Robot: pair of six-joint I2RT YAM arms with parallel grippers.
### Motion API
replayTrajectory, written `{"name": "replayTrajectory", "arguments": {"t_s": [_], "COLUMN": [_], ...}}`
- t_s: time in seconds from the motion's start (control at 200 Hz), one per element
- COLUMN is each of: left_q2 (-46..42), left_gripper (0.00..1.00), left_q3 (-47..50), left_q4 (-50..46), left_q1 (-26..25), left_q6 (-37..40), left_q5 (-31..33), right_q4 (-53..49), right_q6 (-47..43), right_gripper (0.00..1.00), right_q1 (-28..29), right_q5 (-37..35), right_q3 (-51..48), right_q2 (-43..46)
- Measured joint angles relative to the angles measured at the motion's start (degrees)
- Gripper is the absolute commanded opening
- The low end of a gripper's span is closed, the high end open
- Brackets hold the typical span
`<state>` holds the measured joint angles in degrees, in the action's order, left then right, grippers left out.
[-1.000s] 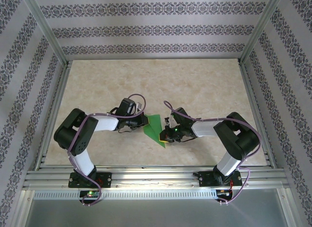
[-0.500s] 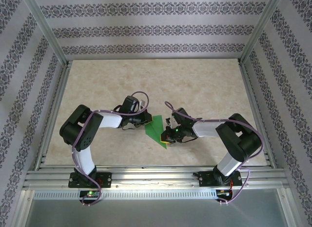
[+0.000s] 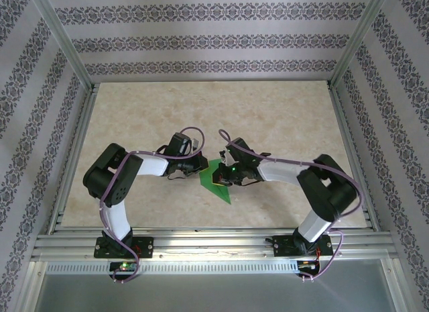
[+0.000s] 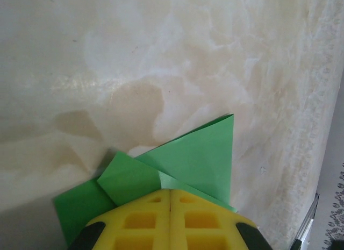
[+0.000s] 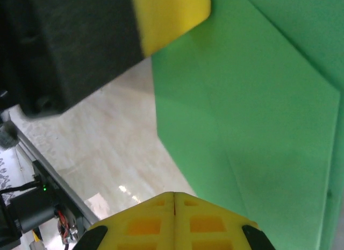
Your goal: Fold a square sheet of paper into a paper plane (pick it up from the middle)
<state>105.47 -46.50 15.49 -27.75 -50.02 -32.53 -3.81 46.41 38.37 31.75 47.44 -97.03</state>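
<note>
A: Where is the bright green folded paper sheet [image 3: 216,184]?
B: Flat on the beige marbled table [image 3: 281,117], between the two arms.
A: And the jaws?
B: The left gripper [image 4: 170,193] has its yellow pads pressed together, tips over the folded flaps. The right gripper [image 5: 173,196] is likewise closed, above the sheet's edge.

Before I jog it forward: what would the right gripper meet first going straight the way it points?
The green paper, directly ahead of the shut right gripper. Beyond that, likely a yellow fingertip of the left gripper, though depth is unclear.
</note>
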Motion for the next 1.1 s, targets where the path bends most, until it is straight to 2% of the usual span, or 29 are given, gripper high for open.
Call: {"name": "replayTrajectory", "arguments": {"t_s": [0.11, 0.23, 0.545, 0.724, 0.949, 1.034, 1.099], "left_q2": [-0.4, -1.1, -1.6, -2.4, -6.8, -8.9, -10.4], "left_gripper": [0.0, 0.0, 0.0, 0.0, 0.09, 0.15, 0.16], "left_q3": [0.5, 1.5, 1.9, 1.5, 1.5, 1.5, 1.5], "left_q4": [0.1, 0.2, -0.1, -2.9, -6.5, -7.2, -8.1], "left_q1": [0.0, 0.0, 0.0, 0.0, 0.0, 0.0, 0.0], "left_q6": [0.0, 0.0, 0.0, 0.1, 0.1, 0.3, 0.3], "left_q5": [0.3, 0.9, 1.3, 1.7, 3.2, 3.3, 3.6], "right_q4": [0.2, 1.4, 5.4, 3.3, 0.2, 0.2, 0.4], "right_q6": [0.0, 0.1, -0.1, -0.3, 0.2, 0.4, 0.8], "right_gripper": [0.03, 0.07, 0.07, 0.1, 0.13, 0.13, 0.13], "right_q1": [0.0, 0.0, 0.0, -0.5, -2.7, -3.0, -3.4], "right_q5": [0.0, 0.3, 2.4, 3.3, 2.3, 1.6, 1.6], "right_q3": [0.9, -2.3, -18.2, -23.3, -22.2, -21.2, -20.9], "right_q2": [-3.7, -2.8, 10.2, 16.8, 23.9, 25.0, 24.7]}}
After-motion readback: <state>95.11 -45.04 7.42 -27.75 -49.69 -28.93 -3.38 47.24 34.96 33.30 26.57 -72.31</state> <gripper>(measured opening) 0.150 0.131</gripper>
